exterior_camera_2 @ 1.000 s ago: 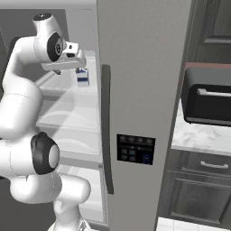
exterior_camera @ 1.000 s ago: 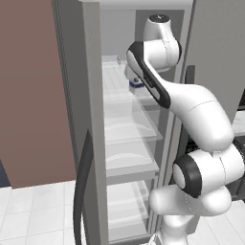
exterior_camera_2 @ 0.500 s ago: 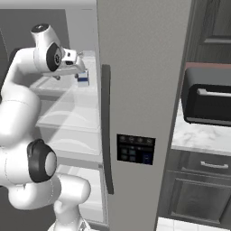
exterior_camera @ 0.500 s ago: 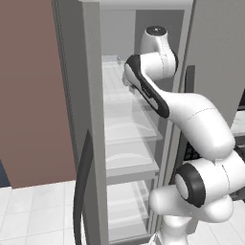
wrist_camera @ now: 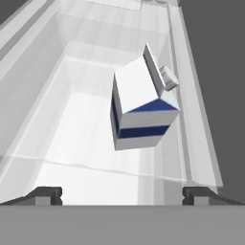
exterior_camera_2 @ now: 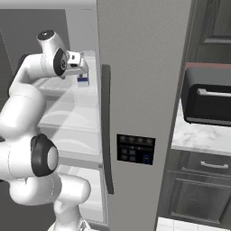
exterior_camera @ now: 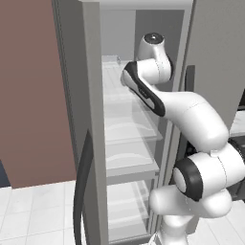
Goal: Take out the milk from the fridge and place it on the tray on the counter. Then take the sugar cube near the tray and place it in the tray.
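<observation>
The milk (wrist_camera: 141,107) stands on a fridge (exterior_camera_2: 135,90) shelf ahead of the spread, empty jaws (wrist_camera: 122,194), between their lines, not yet reached. Nothing is done: the grasp, carry to the tray and the sugar cube all remain.

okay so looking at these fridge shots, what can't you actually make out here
- The tray: the right base view cuts the counter off at its right edge.
- The milk: in the right base view the gripper covers its top; the hand view shows the whole carton.
- The fridge: in the left base view the arm blocks the shelf where the carton stands.
</observation>
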